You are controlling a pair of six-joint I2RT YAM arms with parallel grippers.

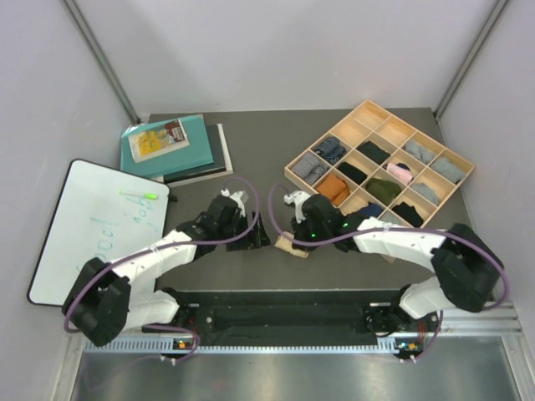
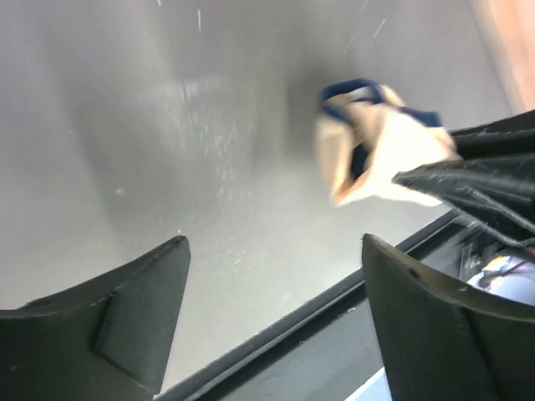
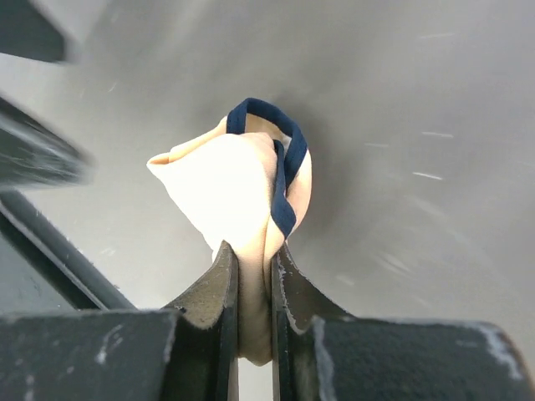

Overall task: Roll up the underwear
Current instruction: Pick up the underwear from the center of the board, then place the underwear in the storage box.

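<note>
From above, the briefs [image 1: 292, 246] sit bundled at your right gripper [image 1: 287, 241], just beside the left gripper [image 1: 257, 232]. The left wrist shows its jaws gaping and empty, the briefs ahead to the right. The right wrist shows its jaws clenched on the rolled briefs (navy edging outward). Rolling looks done, so next probably calls for a steady carry to the tray [image 1: 289, 173].
</note>
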